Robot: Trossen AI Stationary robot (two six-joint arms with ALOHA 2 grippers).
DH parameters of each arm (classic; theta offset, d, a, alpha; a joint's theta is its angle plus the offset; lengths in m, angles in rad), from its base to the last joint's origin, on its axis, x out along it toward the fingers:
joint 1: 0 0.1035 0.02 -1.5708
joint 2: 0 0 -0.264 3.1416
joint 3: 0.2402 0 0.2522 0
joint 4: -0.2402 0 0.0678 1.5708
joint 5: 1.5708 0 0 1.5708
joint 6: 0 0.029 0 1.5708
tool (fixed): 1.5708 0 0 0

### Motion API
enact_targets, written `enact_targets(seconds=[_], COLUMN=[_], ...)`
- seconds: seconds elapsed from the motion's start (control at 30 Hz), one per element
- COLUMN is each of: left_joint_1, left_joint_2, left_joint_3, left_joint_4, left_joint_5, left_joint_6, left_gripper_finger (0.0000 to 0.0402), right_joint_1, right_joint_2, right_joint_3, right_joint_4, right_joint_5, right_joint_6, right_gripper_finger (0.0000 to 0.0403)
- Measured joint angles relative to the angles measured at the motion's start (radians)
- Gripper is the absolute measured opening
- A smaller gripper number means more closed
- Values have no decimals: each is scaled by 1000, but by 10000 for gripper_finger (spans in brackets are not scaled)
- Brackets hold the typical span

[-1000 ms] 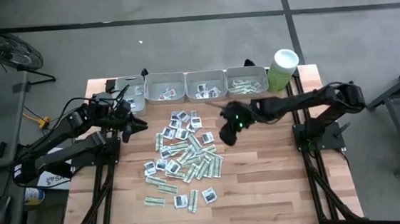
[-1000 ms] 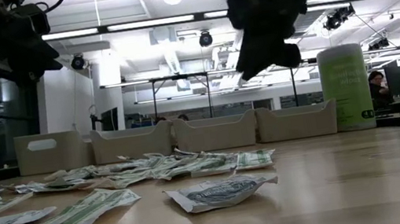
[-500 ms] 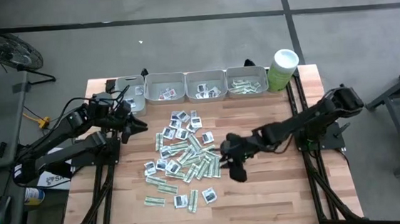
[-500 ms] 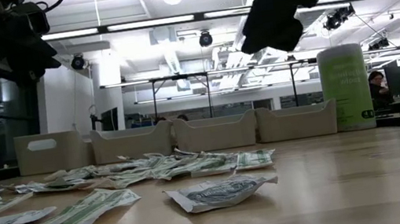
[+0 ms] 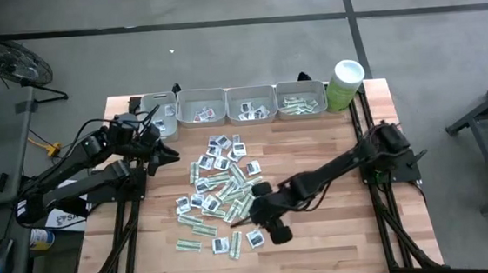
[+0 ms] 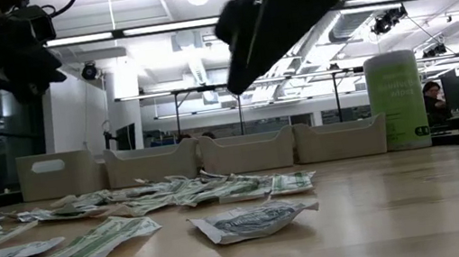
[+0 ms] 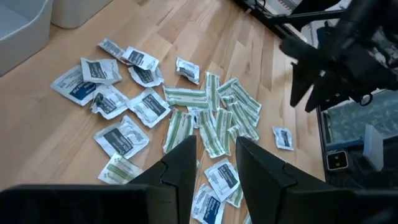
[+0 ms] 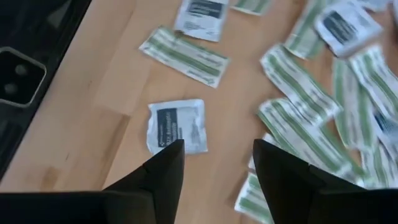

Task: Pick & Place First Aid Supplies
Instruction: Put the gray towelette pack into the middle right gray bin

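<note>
Over the near edge of the sachet pile (image 5: 222, 190), your right gripper (image 5: 271, 224) hangs above the table with its two fingers spread and nothing between them. Seen from its own wrist camera, a lone squarish white sachet (image 8: 176, 126) with a dark label lies flat on the wood just ahead of the left fingertip, apart from its neighbours; a narrow green-striped strip (image 8: 183, 55) lies beyond it, and the crowded heap of strips stretches away on the other side. From above, that same sachet (image 5: 254, 237) sits just beside the gripper, at the pile's front fringe, on the side away from the grey trays (image 5: 250, 103).

Your left gripper (image 5: 160, 152) waits well apart, near the far left corner of the pile by the trays, its fingers (image 7: 180, 168) parted with a narrow gap and nothing held.

The right arm is plainly the nearer. The sachet is nearly square, so no long axis governs; you would likely need only to centre the open fingers over it before descending.
</note>
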Motion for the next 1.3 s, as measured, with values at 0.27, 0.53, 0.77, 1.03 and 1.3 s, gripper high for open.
enact_targets(seconds=[0.27,0.53,0.77,1.03,1.3], left_joint_1=[0,0,0,0,0], left_joint_2=[0,0,0,0,0], left_joint_3=[0,0,0,0,0], left_joint_4=[-18,-18,-18,-18,-18], left_joint_5=[1,2,0,1,1], left_joint_6=[7,7,13,26,26], left_gripper_finger=[112,112,112,112,112], right_joint_1=[29,43,42,46,46], right_joint_2=[127,202,208,206,206], right_joint_3=[95,97,96,96,96], right_joint_4=[-18,-75,-64,-71,-51], right_joint_5=[2,59,98,65,0], right_joint_6=[-62,-28,-17,12,63], right_gripper_finger=[174,174,172,172,164])
